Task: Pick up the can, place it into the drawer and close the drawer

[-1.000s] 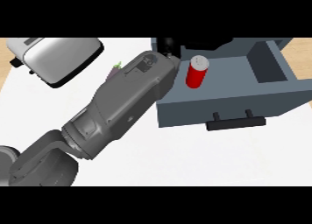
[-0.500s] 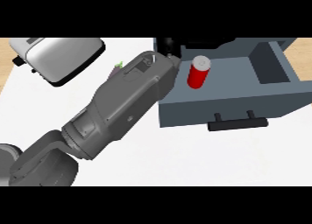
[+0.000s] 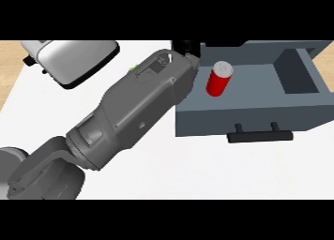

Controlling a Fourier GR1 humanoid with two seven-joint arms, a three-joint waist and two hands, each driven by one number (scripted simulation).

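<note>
Grey forearm crosses the view from lower left to upper centre, its far end at the drawer's left wall. Only a small black piece of the left hand shows beyond the wrist, at the drawer's back left corner; the picture's top edge cuts off the rest, so cannot tell whether the fingers are spread or curled. Hand appears clear of the can, though the view there is poor.

Red can, pale top, stands upright inside the drawer, toward its left side, just beside the forearm's end. Drawer is grey-blue and pulled open, with a dark handle on its front face.

Silver toaster sits at upper left on the white counter, well apart from the drawer.
</note>
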